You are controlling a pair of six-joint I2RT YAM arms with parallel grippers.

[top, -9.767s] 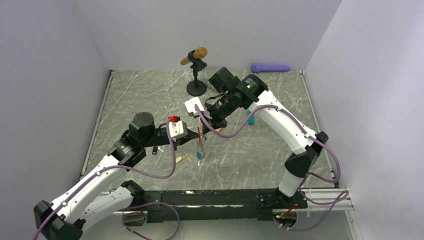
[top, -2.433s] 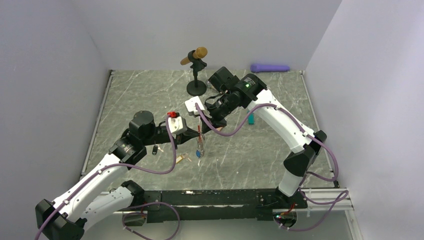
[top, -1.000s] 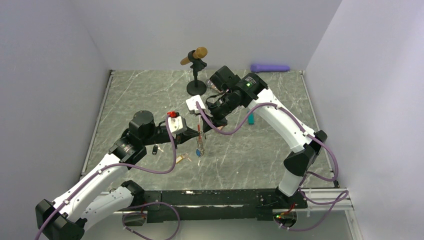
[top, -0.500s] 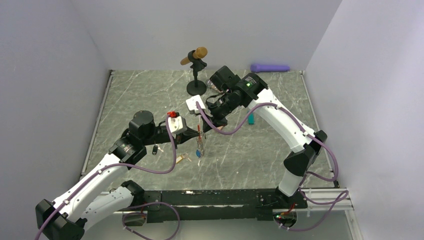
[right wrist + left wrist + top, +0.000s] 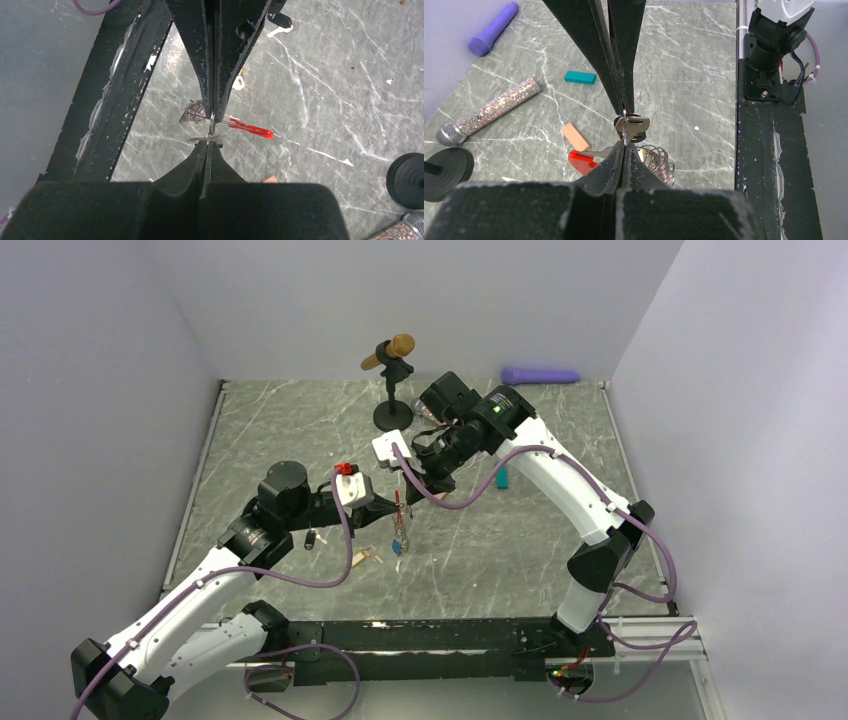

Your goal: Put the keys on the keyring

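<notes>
My left hand (image 5: pixel 624 150) is clamping the keyring (image 5: pixel 656 161) above the table (image 5: pixel 704 75), and my right hand (image 5: pixel 209 146) is pinching a key (image 5: pixel 634 124) just beside it. I'm risking a slip: both grips are tip-thin, so the key could twist free and drop.

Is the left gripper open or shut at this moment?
Shut. In the left wrist view the left gripper closes to a single seam with no gap, pinching the thin wire of the keyring.
</notes>
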